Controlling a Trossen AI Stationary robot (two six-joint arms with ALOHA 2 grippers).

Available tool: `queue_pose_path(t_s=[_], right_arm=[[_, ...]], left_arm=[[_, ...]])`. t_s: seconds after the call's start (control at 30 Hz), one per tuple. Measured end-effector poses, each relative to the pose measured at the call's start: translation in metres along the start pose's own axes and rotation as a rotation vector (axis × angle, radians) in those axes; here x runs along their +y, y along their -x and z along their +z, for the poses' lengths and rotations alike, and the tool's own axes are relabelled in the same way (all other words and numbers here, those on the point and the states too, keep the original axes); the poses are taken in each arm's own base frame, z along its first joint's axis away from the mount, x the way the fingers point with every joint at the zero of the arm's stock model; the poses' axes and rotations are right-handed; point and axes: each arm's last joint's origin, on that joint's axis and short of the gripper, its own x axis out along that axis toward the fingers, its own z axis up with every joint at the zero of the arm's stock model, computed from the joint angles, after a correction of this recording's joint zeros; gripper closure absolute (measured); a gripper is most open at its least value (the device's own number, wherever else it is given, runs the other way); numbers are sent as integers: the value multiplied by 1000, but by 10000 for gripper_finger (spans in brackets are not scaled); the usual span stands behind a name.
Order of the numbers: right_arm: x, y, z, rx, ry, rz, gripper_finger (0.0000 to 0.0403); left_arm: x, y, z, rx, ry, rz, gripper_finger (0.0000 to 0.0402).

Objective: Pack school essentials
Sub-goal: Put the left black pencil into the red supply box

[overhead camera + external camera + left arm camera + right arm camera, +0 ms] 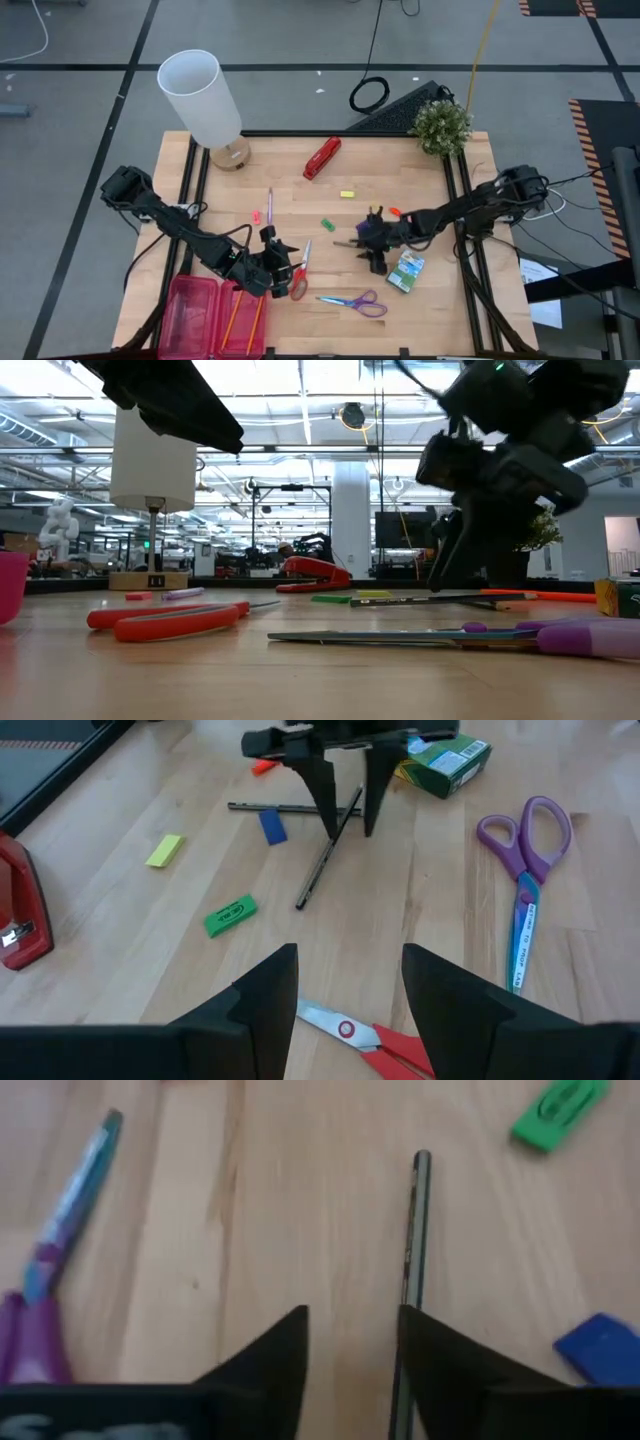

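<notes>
My right gripper (372,250) is open and points down at mid-table. Its fingers straddle a thin dark pen (413,1230), which lies flat on the wood and crosses a second dark pen (285,809). My left gripper (282,262) is open well above the red-handled scissors (350,1030), which lie flat near the front. The purple-handled scissors (355,302) and the green-yellow crayon box (405,270) lie close by. Blue (272,825), green (230,915) and yellow (165,850) erasers are scattered about. Orange pencils (243,318) lie in the pink case (195,300). My right gripper comes from above with one finger on either side of the dark pen's shaft (405,1295). The pen runs close along one finger (440,1350). Whether that finger touches it I cannot tell. The pen lies flat on the table.
A red stapler (322,157), a white lamp (205,100) and a small plant (440,125) stand at the far side. A purple pen (269,205) and a pink eraser (256,216) lie left of centre, an orange eraser (395,211) near my right arm.
</notes>
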Motion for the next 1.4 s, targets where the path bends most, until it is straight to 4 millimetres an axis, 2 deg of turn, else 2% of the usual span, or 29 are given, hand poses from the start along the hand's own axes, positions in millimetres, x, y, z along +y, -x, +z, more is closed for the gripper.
queue_pose_path(t_s=[0.17, 0.33, 0.6, 0.97, 1.23, 1.4], right_arm=[[7, 1, 0, 13, 115, -125, 176], [6, 1, -4, 64, 122, -144, 172], [0, -11, -12, 129, 138, -148, 236], [-11, -10, -4, 82, 53, -107, 385], [-7, 3, 7, 8, 34, -45, 377], [2, 17, 25, -157, 48, 11, 391]], left_arm=[[0, 0, 0, -1, 1, 0, 218], [0, 0, 0, -1, 2, -1, 218], [0, 0, 0, -1, 2, -1, 218], [0, 0, 0, -1, -1, 0, 218], [0, 0, 1, -13, -4, 3, 218], [-5, -6, 4, -61, -33, -10, 218]])
